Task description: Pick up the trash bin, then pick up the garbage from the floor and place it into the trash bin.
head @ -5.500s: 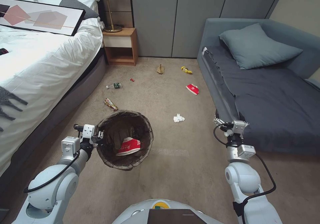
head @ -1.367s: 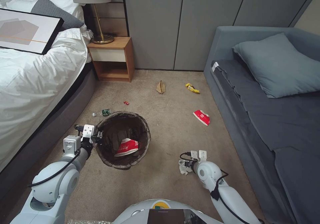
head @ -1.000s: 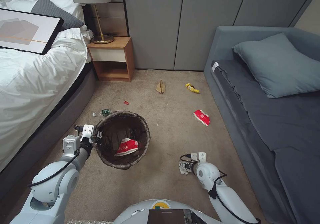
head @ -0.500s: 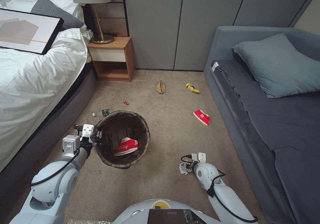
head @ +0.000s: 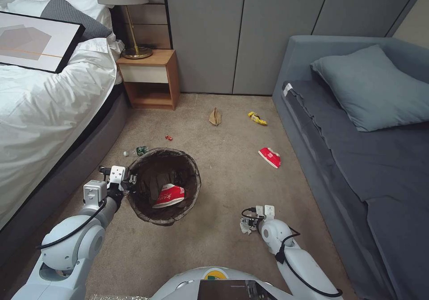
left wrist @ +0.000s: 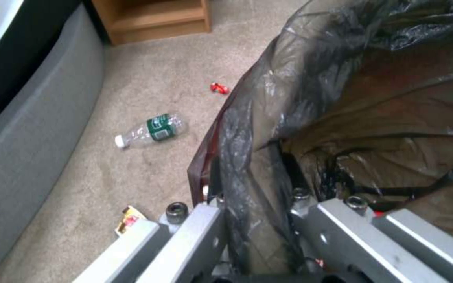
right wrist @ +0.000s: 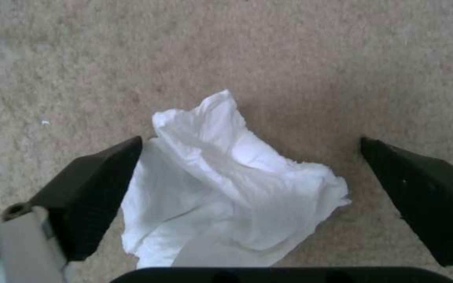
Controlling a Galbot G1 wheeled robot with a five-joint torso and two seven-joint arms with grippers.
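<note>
The right gripper (right wrist: pixel 247 204) was spread wide around one crumpled white tissue (right wrist: pixel 226 184) on the floor (head: pixel 223 166), low right of centre. The left gripper (head: pixel 127 181) pinched the trash bin (head: pixel 163 186) rim, partly hidden by the bag. One bottle (left wrist: pixel 150 129) lay sideways, cap toward the bed (head: pixel 44 107).

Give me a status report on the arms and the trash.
Left gripper clamps the bag-lined dark trash bin. Right gripper open, straddling crumpled white tissue on tan carpet. Nothing blocking.

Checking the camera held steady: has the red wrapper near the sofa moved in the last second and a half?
No. The red wrapper lies at the same spot on the carpet beside the sofa.
</note>
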